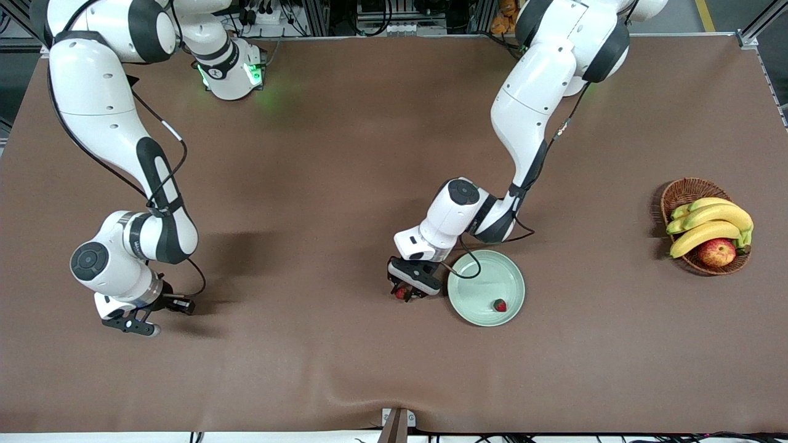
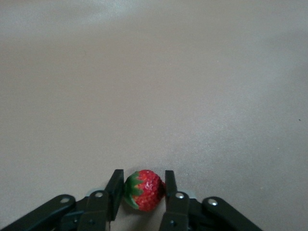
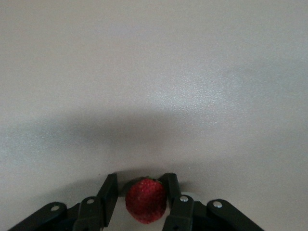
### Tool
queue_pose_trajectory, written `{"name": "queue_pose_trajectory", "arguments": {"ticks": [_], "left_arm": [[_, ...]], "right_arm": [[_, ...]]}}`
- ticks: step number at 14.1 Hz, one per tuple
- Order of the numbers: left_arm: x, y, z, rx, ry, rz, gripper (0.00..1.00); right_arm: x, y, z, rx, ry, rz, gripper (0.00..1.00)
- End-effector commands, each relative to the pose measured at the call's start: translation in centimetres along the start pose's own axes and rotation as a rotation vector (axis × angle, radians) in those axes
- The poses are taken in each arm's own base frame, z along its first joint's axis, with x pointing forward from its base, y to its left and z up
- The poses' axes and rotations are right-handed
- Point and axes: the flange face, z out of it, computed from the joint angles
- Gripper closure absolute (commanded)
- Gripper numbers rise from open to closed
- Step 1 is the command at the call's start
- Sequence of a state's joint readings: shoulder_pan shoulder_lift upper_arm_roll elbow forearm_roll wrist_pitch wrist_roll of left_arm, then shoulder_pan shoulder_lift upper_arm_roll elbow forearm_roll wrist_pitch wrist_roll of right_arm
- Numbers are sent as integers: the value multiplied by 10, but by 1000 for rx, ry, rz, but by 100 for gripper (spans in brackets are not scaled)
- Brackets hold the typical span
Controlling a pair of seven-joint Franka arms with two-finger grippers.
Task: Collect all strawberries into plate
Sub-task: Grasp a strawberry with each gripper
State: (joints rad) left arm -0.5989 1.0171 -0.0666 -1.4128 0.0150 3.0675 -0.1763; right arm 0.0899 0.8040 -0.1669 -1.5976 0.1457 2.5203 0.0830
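Beside the left gripper, toward the left arm's end of the table: the plate, pale mint green, one strawberry lying in it near the rim.

Left gripper: low at the table, fingers closed on a second strawberry.

Right gripper: near the right arm's end, well apart from the plate, fingers closing around a third strawberry.

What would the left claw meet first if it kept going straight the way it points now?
Most likely just the bare table. The left claw, shut on a strawberry beside the plate, shows only brown tabletop ahead in its wrist view; depth is hard to judge.
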Motion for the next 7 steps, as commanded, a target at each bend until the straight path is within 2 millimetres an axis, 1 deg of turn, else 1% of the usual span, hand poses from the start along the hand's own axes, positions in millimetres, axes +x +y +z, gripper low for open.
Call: {"name": "queue_pose_trajectory", "arguments": {"ticks": [1,3,4,5,6,7], "left_arm": [[9,0,-3,3,32,20,83],[16,-12,-10,15,29,6,83],[13,-15,-9,19,14,4,83],[16,-14,-12,19,14,3,83],[19,-15,-16,23,1,2,83],[26,-17,-22,29,-18,-1,83]], "right_arm": [[-12,5,0,14,-25,-21,59],[-12,4,-3,16,-28,-22,76],[-11,2,-10,20,-31,-22,85],[-11,-2,-16,27,-49,-24,92],[-11,-5,-25,34,-69,-22,96],[-11,-8,-35,46,-84,-17,96]]}}
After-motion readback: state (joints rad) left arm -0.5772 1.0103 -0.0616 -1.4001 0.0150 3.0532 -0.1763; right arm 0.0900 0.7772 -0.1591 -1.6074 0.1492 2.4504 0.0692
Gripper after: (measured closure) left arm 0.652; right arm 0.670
